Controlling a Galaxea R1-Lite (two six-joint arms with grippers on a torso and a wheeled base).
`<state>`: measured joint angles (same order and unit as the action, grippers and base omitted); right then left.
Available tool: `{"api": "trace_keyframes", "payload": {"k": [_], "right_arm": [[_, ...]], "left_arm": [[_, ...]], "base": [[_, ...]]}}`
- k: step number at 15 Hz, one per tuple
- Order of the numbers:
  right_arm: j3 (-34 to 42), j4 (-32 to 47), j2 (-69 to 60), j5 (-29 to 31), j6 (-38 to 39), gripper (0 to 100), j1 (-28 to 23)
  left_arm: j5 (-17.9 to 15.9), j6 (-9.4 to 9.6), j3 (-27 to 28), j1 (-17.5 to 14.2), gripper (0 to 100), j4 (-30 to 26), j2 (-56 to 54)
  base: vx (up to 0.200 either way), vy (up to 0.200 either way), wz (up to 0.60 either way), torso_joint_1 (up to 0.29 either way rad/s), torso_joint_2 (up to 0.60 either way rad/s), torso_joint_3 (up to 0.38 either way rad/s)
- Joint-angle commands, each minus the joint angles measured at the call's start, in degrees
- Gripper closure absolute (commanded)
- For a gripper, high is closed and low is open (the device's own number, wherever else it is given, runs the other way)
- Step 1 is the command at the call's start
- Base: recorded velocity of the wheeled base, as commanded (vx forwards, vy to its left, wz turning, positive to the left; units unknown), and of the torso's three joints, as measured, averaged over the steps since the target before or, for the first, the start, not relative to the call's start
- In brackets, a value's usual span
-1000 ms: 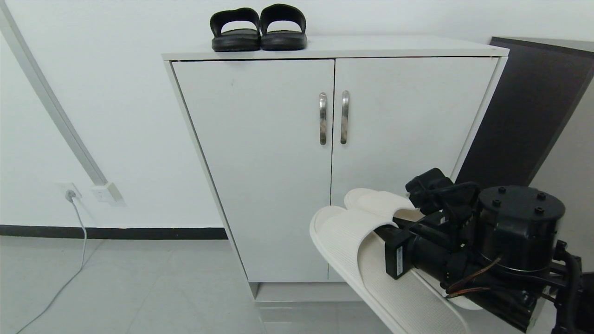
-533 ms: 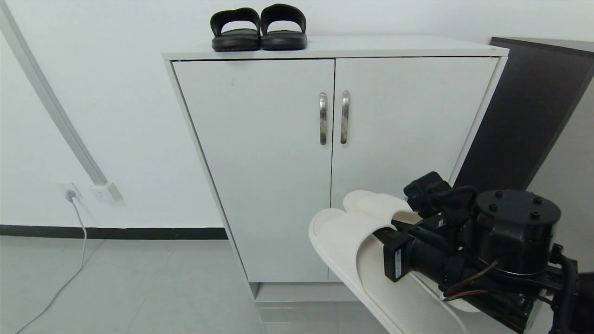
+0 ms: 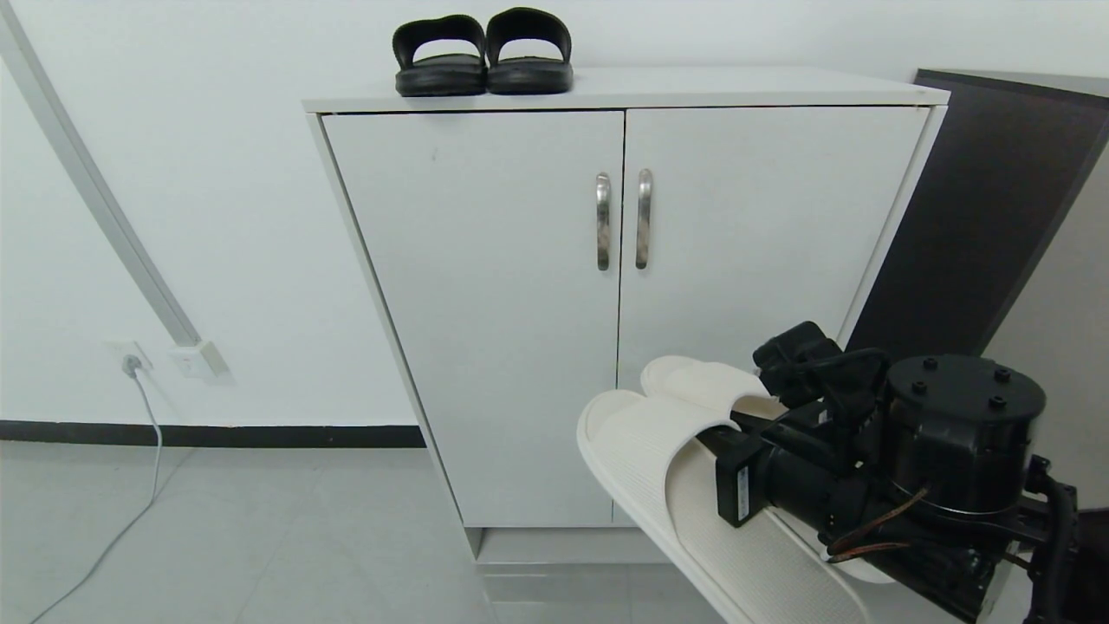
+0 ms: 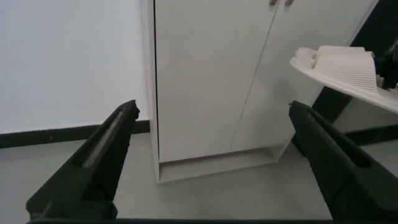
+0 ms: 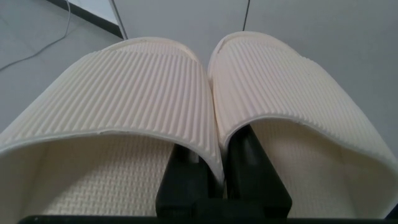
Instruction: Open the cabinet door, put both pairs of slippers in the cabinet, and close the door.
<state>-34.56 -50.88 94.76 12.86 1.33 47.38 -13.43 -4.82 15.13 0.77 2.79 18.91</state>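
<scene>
cabinet (image 3: 485, 303): both doors shut, no step complete. right tool (image 5: 217, 165) pinches the white slippers (image 3: 667, 451) low before it. black slippers (image 3: 483, 54) sit on its top. left tool (image 4: 214, 165) spread, empty. opening, both placements and closing outstanding.

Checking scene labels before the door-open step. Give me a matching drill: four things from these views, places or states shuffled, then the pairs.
Things
1. black rubber slide slippers
2. white ribbed fabric slippers
3. white two-door cabinet
4. left claw

Places or states
A. open, holding nothing
B. both doors shut
C. on the cabinet's top
D. gripped by the right claw, in front of the cabinet

Pairs: 1-C, 2-D, 3-B, 4-A
</scene>
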Motion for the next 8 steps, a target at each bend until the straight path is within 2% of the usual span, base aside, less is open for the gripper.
{"api": "trace_keyframes", "payload": {"k": [1,3,4,7,8], "right_arm": [[-0.1,-0.1,-0.1,0.1,0.0,100,0.0],[0.0,-0.6,-0.2,0.1,0.0,100,0.0],[0.1,-0.8,-0.1,0.1,-0.1,100,0.0],[0.2,-0.8,0.2,0.1,-0.3,100,0.0],[0.3,-0.8,0.2,0.1,-0.7,100,0.0]], "left_arm": [[-0.5,-0.02,0.4,0.1,0,9.5,14.6],[-0.5,0.07,0.7,0.4,0,18.3,23.0],[-0.4,-0.02,1.6,1.8,0,21.9,26.7],[2.1,-0.11,4.7,7.1,0,29.0,36.0],[4.4,-0.99,6.6,10.3,0,29.9,39.0]], "base": [[0.000,0.000,0.00,0.000,0.00,0.000],[0.000,0.000,0.00,0.000,0.00,0.000],[0.000,0.000,0.00,0.000,0.00,0.000],[0.000,0.000,0.00,0.000,0.00,0.000],[0.000,0.000,0.00,0.000,0.00,0.000]]}}
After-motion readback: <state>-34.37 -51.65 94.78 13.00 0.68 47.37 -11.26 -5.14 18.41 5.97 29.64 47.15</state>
